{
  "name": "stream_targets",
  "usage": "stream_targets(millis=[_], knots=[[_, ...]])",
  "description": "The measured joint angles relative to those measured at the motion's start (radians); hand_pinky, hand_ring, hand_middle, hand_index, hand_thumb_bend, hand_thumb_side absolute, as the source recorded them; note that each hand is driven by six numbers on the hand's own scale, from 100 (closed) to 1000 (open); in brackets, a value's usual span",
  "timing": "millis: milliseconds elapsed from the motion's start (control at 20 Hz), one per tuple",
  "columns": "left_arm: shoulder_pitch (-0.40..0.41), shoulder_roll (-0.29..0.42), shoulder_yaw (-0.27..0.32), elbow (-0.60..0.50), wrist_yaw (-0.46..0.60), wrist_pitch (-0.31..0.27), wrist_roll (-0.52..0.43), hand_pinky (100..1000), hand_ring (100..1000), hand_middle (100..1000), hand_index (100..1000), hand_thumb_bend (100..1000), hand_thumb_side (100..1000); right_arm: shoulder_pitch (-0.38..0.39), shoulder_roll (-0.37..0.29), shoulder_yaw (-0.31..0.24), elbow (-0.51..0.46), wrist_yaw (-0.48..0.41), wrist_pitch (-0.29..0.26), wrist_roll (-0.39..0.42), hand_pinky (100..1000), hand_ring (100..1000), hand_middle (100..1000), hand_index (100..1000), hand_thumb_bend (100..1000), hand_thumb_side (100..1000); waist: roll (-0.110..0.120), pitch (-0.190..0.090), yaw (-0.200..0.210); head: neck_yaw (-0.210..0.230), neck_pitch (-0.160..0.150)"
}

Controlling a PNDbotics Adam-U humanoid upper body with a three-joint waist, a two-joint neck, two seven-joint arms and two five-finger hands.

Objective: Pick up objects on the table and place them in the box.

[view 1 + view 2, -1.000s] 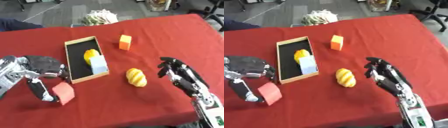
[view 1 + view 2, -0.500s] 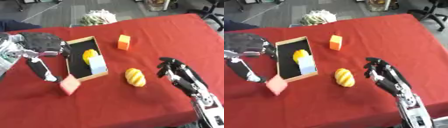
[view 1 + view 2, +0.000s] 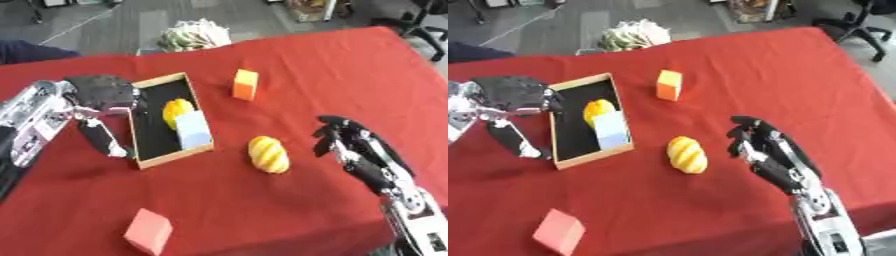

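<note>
Now the left hand [image 3: 98,92] hangs empty, fingers curled, beside the box's [image 3: 154,152] left rim; the pink block [image 3: 147,231] lies near the table's [image 3: 332,70] front edge. Right hand [image 3: 354,150] rests open.

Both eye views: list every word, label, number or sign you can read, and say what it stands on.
There is none to read. The red block, orange block, pale blue block, the two yellow bread-like pieces, the box and the red cloth show plain faces; neither hand bears visible marking.
</note>
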Motion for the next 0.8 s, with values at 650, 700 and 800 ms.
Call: stream_targets(millis=[650, 700, 800], knots=[[0.091, 0.187, -0.092, -0.361, 0.305, 0.11, -0.258, 851, 766, 761, 915, 620, 378, -0.002, 0.0, 0.0, 0.0, 0.0, 0.001, 0.001, 540, 562, 618, 834, 100, 408, 0.0, 0.0, 0.006, -0.006, 0.0], [0.096, 0.187, -0.104, -0.362, 0.306, 0.118, -0.266, 851, 767, 762, 915, 626, 380, -0.002, 0.0, 0.0, 0.0, 0.0, 0.001, 0.001, 540, 562, 618, 834, 100, 408, 0.0, 0.0, 0.005, -0.006, 0.0], [0.101, 0.178, -0.126, -0.359, 0.301, 0.125, -0.273, 853, 769, 763, 917, 623, 377, -0.005, 0.0, 0.001, 0.0, 0.0, 0.001, 0.002, 540, 562, 618, 834, 100, 407, 0.0, 0.0, 0.003, -0.006, 0.0]])
